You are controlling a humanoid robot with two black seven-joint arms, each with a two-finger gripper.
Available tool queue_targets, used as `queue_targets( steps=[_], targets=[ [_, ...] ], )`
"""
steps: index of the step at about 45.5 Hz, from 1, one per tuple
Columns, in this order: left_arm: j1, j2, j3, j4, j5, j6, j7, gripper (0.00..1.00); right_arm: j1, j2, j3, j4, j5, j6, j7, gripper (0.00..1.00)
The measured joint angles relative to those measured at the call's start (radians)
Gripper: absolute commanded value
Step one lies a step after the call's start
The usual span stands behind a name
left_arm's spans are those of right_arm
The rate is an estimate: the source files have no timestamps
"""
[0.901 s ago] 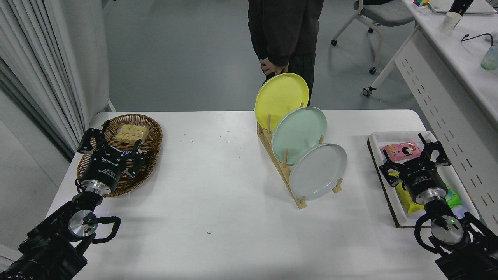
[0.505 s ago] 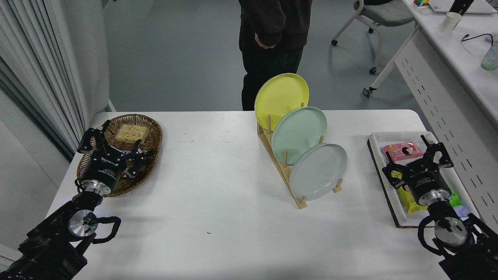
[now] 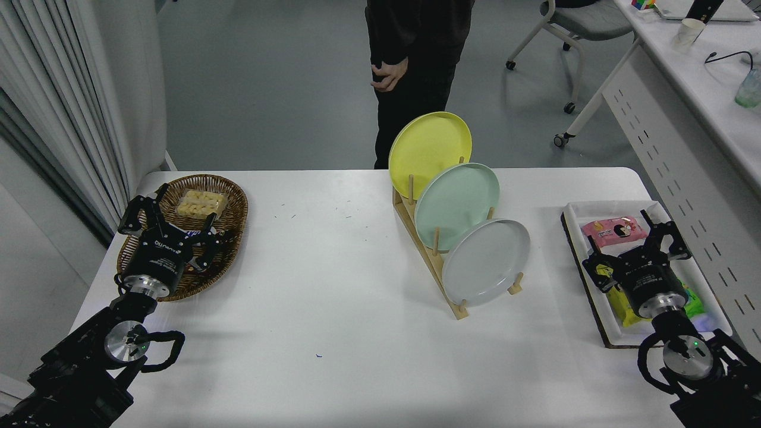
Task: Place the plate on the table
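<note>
Pale grey glossy plate [image 3: 486,261] upright in front slot of wooden rack [image 3: 429,249] on counter [image 3: 333,309]; right pincer [image 3: 637,246] released, empty, still over tray [image 3: 574,209] as earlier; left pincer [image 3: 169,222] released, parked.

Pale grey plate [image 3: 486,261] at centre right, below a mint-green plate [image 3: 456,205] and a yellow plate [image 3: 429,146]; white table [image 3: 333,297]; brown woven basket [image 3: 229,220] left; pink packet [image 3: 612,230] far right.

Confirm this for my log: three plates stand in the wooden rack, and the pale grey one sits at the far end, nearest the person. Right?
Not quite. The head view shows the grey plate at the near end of the rack, closest to the robot; the yellow plate sits nearest the person. Three plates do stand there.
</note>
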Motion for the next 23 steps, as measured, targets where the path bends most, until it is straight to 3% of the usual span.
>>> queue_targets(
  steps=[23],
  targets=[
    [0.0,0.0,0.0,0.0,0.0,0.0,0.0,0.98,0.018,0.003,-0.021,0.01,0.001,0.032,0.0,0.99]
  ],
)
